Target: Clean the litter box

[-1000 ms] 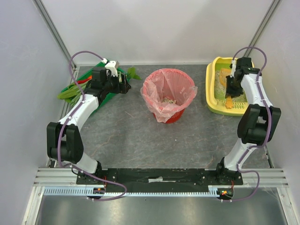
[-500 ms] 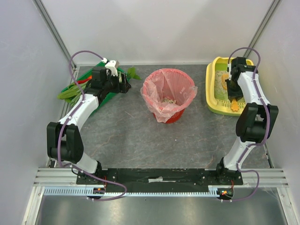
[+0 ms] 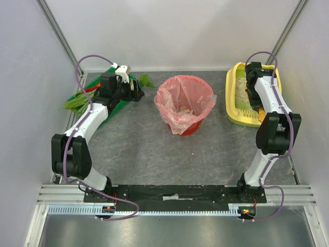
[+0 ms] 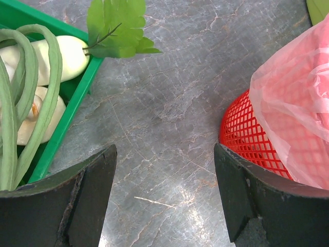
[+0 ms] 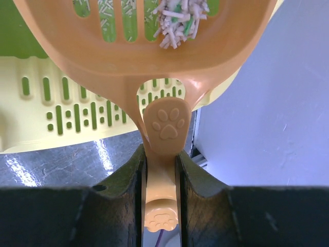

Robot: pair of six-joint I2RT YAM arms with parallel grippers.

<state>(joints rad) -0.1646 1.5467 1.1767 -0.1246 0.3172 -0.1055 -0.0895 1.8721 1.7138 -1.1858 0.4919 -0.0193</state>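
Observation:
The yellow litter box (image 3: 232,110) stands at the far right of the table. In the right wrist view its slotted rim (image 5: 77,110) and lime-green inside (image 5: 15,31) show. My right gripper (image 3: 252,85) hangs over the box and is shut (image 5: 160,154) on the paw-print handle of an orange slotted scoop (image 5: 154,56). The scoop holds a small heap of pale litter pellets (image 5: 177,15) above the box. My left gripper (image 3: 138,94) is open and empty (image 4: 164,154), well above the bare table between the green tray and the red basket.
A red mesh basket (image 3: 191,128) lined with a pink bag (image 3: 185,98) stands mid-table, some litter inside; it also shows in the left wrist view (image 4: 247,134). A green tray (image 4: 77,98) with long beans (image 4: 31,92) sits far left. Walls stand close at right.
My right gripper has moved slightly to the right over the litter box, carrying the orange scoop, which is now hidden under the arm in the top view. The left arm has not moved.

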